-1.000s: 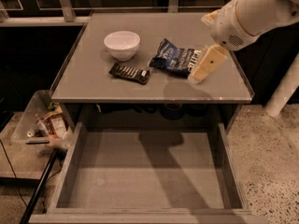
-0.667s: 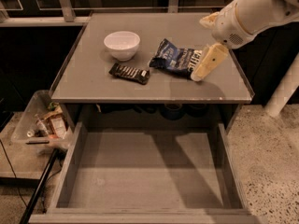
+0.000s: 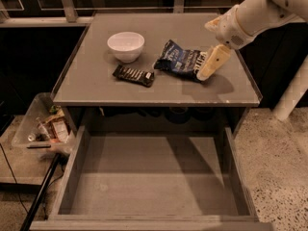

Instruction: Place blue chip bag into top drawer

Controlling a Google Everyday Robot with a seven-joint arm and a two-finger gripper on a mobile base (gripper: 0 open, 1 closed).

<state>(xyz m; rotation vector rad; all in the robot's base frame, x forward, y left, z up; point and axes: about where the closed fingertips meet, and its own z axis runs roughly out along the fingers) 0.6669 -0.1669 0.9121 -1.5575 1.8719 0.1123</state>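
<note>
**Gripper above the chip bag's right end, drawer open below**

The crinkled dark-blue foil chip bag with white lettering lies on the flat gray top of the cabinet, right of centre and slightly toward the back. Its long side runs roughly left to right, and its pale end points to the right.

The robot's cream-coloured gripper reaches down at a slant from the upper right, at the end of a thick white arm. Its tip hangs over the bag's pale right end, above the level of the tabletop. The gripper is open and has not taken hold of the bag. It casts a soft shadow on the gray surface just to its right.

Left of the bag, and apart from it, a small flat bar in a black wrapper lies at a slight angle. Behind the bar stands a round white bowl, upright, clear of both the bar and the bag.

Below the tabletop, the wide shallow gray wooden drawer is pulled fully out toward the camera. Its low side walls and flat bottom are in plain sight. The chip bag is on the surface above, not in the drawer.

On the floor to the left of the cabinet sits a clear plastic bin holding assorted snack packets. To the right, the floor is pale speckled stone.
</note>
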